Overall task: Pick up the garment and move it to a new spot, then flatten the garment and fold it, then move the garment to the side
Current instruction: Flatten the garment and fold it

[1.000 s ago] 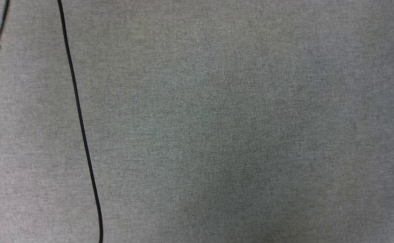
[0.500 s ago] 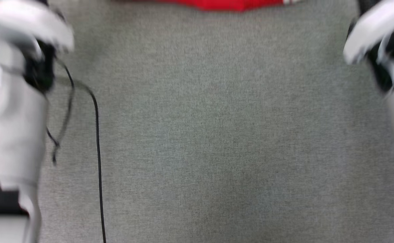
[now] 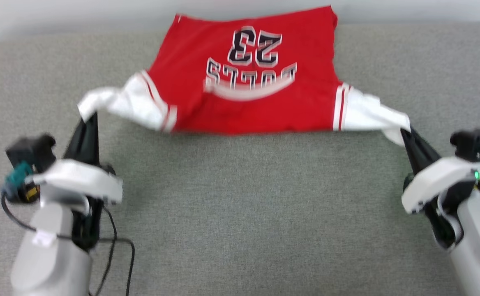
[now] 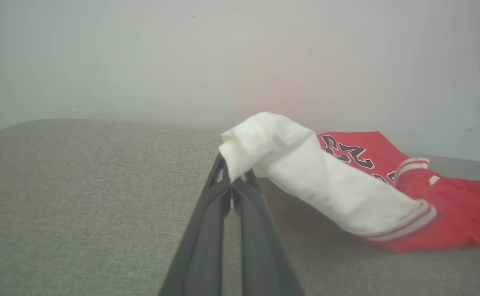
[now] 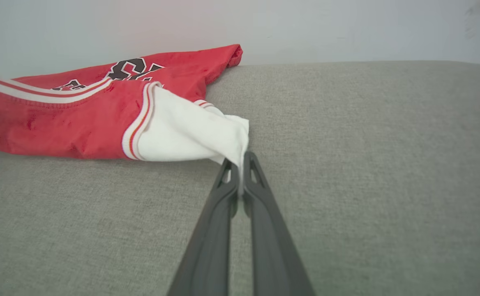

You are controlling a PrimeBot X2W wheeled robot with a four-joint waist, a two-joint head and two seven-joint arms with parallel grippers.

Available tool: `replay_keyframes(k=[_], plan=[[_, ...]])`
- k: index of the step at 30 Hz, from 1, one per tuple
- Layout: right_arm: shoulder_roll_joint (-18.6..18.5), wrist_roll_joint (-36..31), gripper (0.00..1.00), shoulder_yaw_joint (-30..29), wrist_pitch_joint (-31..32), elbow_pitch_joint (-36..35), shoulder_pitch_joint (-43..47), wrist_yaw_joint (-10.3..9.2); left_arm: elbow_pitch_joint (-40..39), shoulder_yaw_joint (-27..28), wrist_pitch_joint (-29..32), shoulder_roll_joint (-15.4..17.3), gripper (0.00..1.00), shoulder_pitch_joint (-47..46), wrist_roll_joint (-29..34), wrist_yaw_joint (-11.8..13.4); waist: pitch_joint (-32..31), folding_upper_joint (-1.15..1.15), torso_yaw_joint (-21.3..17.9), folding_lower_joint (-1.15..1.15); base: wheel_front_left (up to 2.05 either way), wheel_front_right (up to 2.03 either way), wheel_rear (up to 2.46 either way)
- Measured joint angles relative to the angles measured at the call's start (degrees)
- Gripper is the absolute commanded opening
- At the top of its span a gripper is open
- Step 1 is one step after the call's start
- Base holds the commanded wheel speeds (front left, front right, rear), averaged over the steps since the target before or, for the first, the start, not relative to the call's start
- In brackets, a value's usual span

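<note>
The garment (image 3: 244, 82) is a red jersey with white sleeves and black numbers, spread at the far middle of the grey surface, numbers facing up. My left gripper (image 3: 88, 117) is shut on the tip of its left white sleeve (image 4: 305, 181), which is lifted and stretched outward; the same gripper (image 4: 232, 181) pinches the cloth in the left wrist view. At the right, my right gripper (image 3: 404, 132) is shut on the other white sleeve (image 5: 190, 131), pinched at the fingertips (image 5: 240, 166). The red body (image 5: 79, 111) lies on the surface between them.
A grey fabric surface (image 3: 248, 213) stretches in front of the jersey, with a pale wall (image 4: 223, 61) behind its far edge. A black cable (image 3: 116, 246) loops beside my left forearm.
The head camera has tilted up: earlier it showed only grey fabric and a cable, then blurred arms and a red edge; now the whole jersey and both grippers are in view.
</note>
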Motion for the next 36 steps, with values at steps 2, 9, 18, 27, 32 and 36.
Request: replay_keyframes(k=[2,9,18,27,32,36], plan=[[0.32,0.2,0.0,-1.29,0.44,-1.89,3.75,0.0,-1.37,0.49,0.0,-0.62,0.0,4.13,0.44,0.01,-1.63,0.0,-0.07,0.0,0.0,0.0,0.0],[2.1,0.07,0.0,-6.32,2.94,-8.65,15.85,0.0,-3.83,3.0,0.0,-2.25,0.0,16.27,0.47,0.94,-6.92,0.0,-0.63,0.0,0.0,0.0,0.0],[5.26,-0.9,0.0,-13.58,6.32,-16.89,30.7,0.01,-6.79,4.32,0.0,-4.28,0.0,29.62,1.98,2.94,-13.42,0.0,-0.89,0.0,0.0,0.0,0.0],[9.78,-4.5,0.0,-19.42,10.68,-25.39,43.41,0.01,-10.16,3.1,0.0,-5.12,0.0,37.3,4.64,3.89,-16.74,0.0,0.67,0.0,0.0,0.0,0.0],[10.18,-6.05,1.0,-19.22,12.45,-29.16,44.36,0.01,-11.92,2.44,0.0,-5.84,0.0,37.71,5.87,3.79,-16.46,0.0,1.32,0.01,0.0,0.0,0.0],[9.36,-5.31,1.0,-19.36,12.88,-30.23,35.15,-0.01,-14.22,2.32,0.0,-7.15,0.0,37.07,7.39,4.02,-14.94,0.0,1.11,0.01,0.0,0.0,0.0]])
